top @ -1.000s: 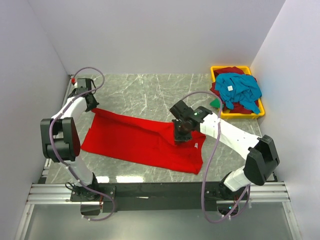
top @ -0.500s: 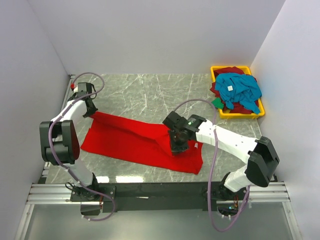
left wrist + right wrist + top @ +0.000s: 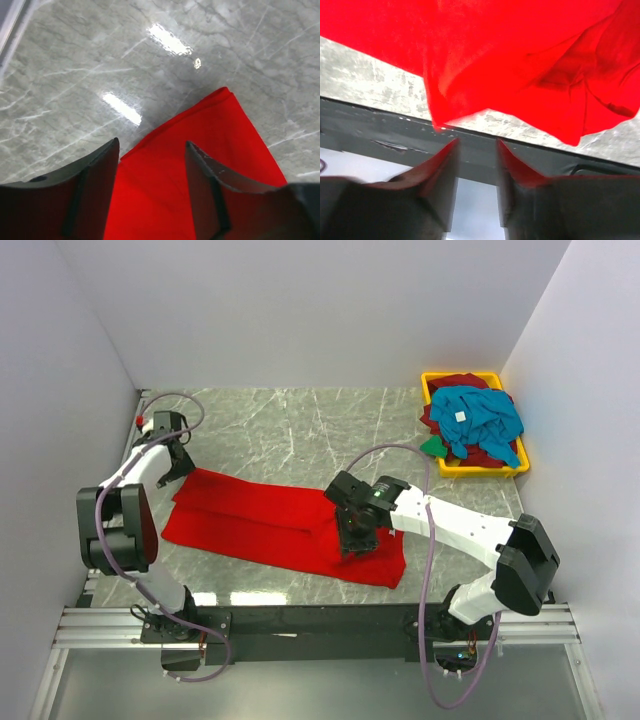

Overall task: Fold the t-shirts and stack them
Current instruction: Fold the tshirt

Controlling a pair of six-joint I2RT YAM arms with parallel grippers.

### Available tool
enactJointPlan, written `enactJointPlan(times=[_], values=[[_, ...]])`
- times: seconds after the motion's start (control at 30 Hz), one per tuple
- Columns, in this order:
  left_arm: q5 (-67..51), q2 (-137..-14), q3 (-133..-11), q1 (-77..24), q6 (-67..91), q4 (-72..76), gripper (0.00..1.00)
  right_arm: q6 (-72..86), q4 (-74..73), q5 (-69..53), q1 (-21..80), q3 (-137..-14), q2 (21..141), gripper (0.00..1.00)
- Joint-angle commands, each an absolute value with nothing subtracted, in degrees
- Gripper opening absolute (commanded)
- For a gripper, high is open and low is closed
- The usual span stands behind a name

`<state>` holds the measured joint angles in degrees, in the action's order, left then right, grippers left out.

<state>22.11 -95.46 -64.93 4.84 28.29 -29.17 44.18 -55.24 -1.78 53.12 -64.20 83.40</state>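
Overhead and close wrist views share red t-shirt [image 3: 260,520].

Your table [image 3: 300,430] is a grey slab with pale marble veining. The red t-shirt [image 3: 260,522] lies flat across its near half, from the left side to past the middle, with a fold along its far edge. The yellow bin [image 3: 482,469] stands in the far right corner, well apart from that cloth.

One t-shirt [image 3: 270,525] lies on the table [image 3: 300,430], other t-shirts [image 3: 482,420] in the bin [image 3: 460,375].
The lone one stretches across the near half; the bin sits in the far-right corner.
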Motion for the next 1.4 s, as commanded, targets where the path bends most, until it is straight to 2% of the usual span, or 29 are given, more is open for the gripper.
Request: enactJointPlan(times=[0.0, 0.03, 0.13, 0.37, 0.53, 0.97, 1.37], values=[[22.77, -91.32, -65.65, 5.01, 29.09, -29.27, 0.63, 44.21, -56.86, -0.09, 53.7, -66.44, 82.44, 0.48], [21.89, -91.06, -65.92, 5.01, 29.18, -29.09, 0.64, 44.38, -56.95, 0.96, 53.61, -66.79, 82.27, 0.52], [18.3, -90.18, -67.15, 3.96, 29.71, -27.69, 0.65, 44.56, -56.87, 2.81, 52.83, -66.27, 80.86, 0.57], [5.38, -97.36, -70.31, 1.85, 31.63, -25.05, 0.66, 43.33, -48.71, 0.97, 41.94, -58.02, 75.43, 0.56], [1.76, -103.69, -71.89, 2.02, 32.52, -24.34, 0.67, 41.49, -38.95, -2.19, 30.42, -51.77, 73.3, 0.54], [-0.88, -111.0, -74.7, 3.78, 33.22, -24.78, 0.68, 36.13, -30.07, -1.49, 18.38, -52.56, 84.27, 0.49], [-1.76, -113.2, -74.53, 7.29, 32.34, -24.61, 0.68, 34.98, -26.54, -2.99, 15.56, -57.65, 93.42, 0.48]])
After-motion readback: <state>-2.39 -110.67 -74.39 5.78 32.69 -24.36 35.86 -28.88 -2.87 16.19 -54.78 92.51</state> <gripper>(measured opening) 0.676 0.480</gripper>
